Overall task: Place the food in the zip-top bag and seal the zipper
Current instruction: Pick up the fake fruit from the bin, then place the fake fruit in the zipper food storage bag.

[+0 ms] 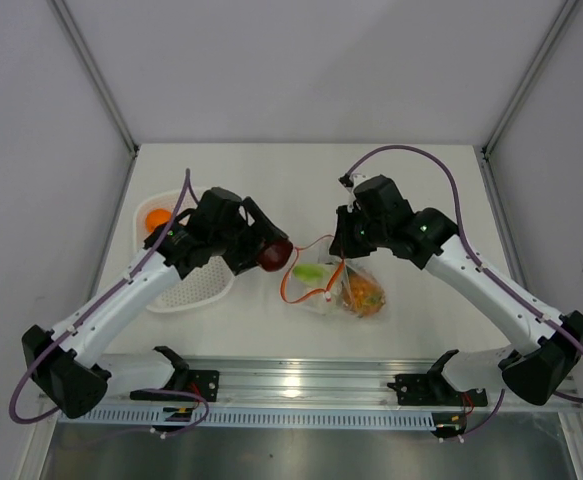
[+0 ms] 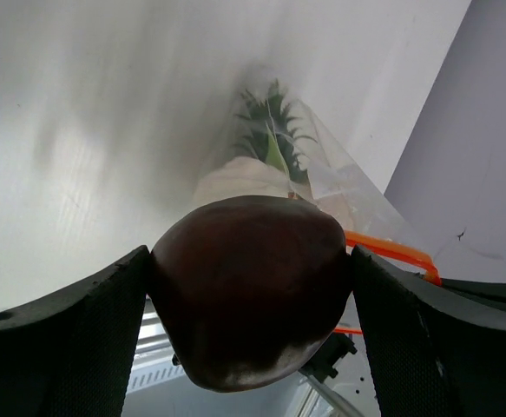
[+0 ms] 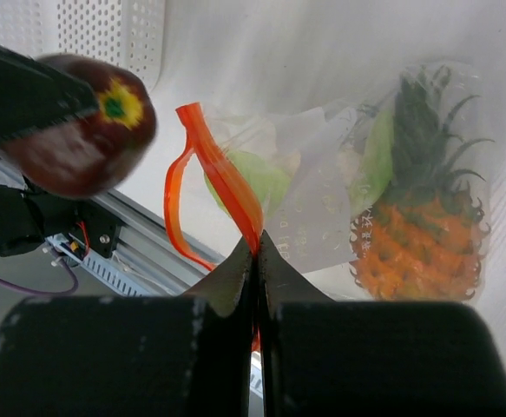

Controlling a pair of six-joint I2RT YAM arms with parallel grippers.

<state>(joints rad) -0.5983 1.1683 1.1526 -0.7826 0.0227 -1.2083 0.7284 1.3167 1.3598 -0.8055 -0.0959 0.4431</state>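
The clear zip-top bag [image 1: 343, 287] lies mid-table, holding the orange pineapple [image 1: 364, 295] [image 3: 419, 239] and the pale green leafy vegetable [image 1: 309, 271] [image 3: 253, 178]. Its red-orange zipper [image 1: 293, 281] [image 3: 222, 178] loops open at the bag's left. My right gripper [image 1: 343, 256] [image 3: 257, 252] is shut on the zipper strip and holds the mouth up. My left gripper [image 1: 268, 253] [image 2: 251, 300] is shut on the dark red-purple piece [image 1: 274, 254] [image 2: 251, 291] [image 3: 75, 122], just left of the open mouth. The round orange fruit [image 1: 156, 219] lies in the white mesh basket [image 1: 193, 292].
The basket stands at the left under my left arm. A metal rail [image 1: 301, 385] runs along the near table edge. White walls close in the table at the back and both sides.
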